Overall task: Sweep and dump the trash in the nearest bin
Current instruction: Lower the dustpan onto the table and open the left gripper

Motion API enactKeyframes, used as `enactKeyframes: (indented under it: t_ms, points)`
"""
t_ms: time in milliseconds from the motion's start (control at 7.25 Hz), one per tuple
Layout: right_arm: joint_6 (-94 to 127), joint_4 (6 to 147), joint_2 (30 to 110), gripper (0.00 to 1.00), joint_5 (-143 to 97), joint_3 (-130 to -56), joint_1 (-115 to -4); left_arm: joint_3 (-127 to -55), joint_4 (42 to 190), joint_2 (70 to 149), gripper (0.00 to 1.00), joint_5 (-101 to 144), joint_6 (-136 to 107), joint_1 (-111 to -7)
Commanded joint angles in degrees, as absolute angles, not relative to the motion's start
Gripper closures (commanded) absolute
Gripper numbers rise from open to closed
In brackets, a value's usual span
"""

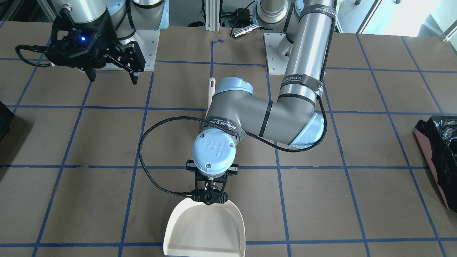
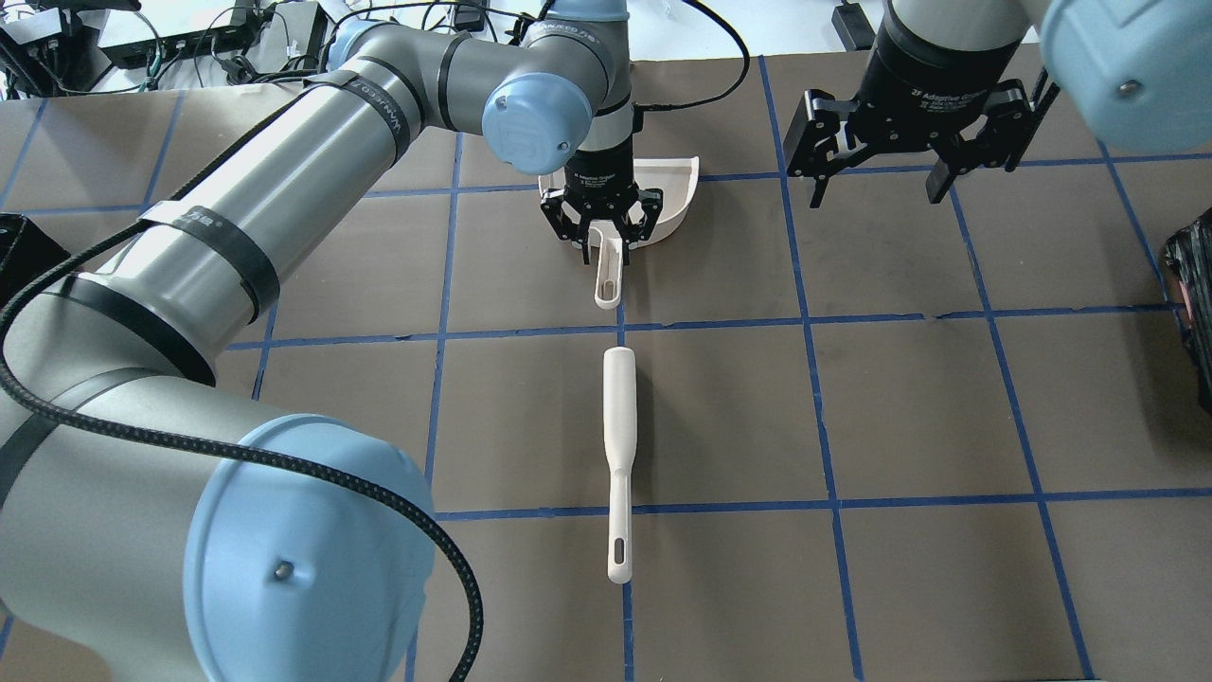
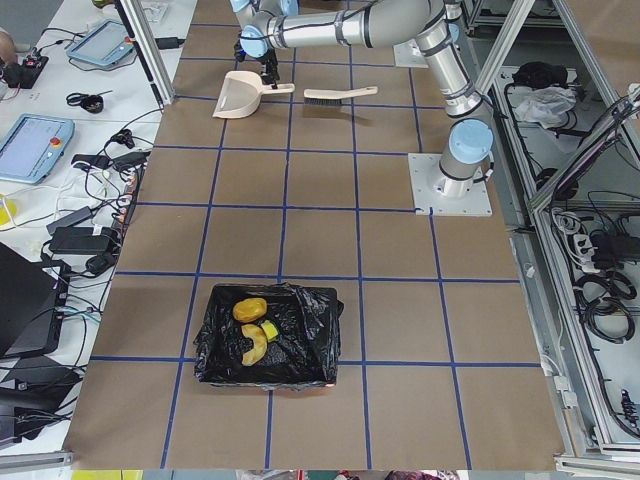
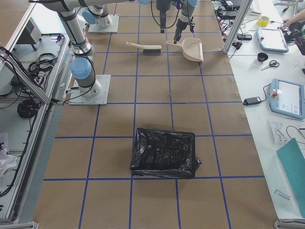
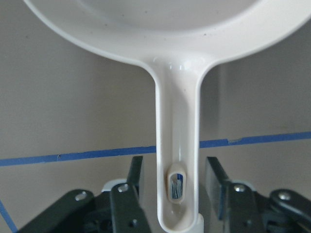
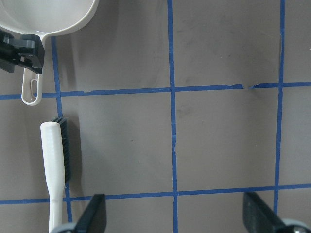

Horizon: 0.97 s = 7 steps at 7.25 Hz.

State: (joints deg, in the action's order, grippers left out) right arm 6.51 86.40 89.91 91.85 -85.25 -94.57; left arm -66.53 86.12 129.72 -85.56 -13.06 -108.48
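Straddling dustpan handle (image 5: 178, 102) with left jaws released, gaps both sides; right jaws released over bench (image 2: 720, 407); trash (image 3: 250, 311) inside bin (image 3: 308, 335).

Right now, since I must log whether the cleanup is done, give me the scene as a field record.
trash: three pieces, inside bin
dustpan: empty, on table
brush: lying on table, not held
left end effector: open, astride dustpan handle
right end effector: open, empty, above table
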Motion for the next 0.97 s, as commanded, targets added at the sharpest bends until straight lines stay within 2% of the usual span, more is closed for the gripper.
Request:
enactKeyframes:
  t_ms: [0,552,828]
  points:
    - [6.5,86.4,89.91,0.0,91.85,-85.25,-94.57,-66.53,86.4,128.33,0.0,-85.69,-13.01,-108.54]
    - [6.5,86.4,89.91,0.0,91.85,-85.34,-94.57,-67.23,86.92,121.92,0.0,-88.14,-12.91,-107.06]
    - [6.5,86.4,89.91,0.0,91.85,-85.34,-94.57,-68.99,87.01,117.53,0.0,-89.29,-12.4,-102.86]
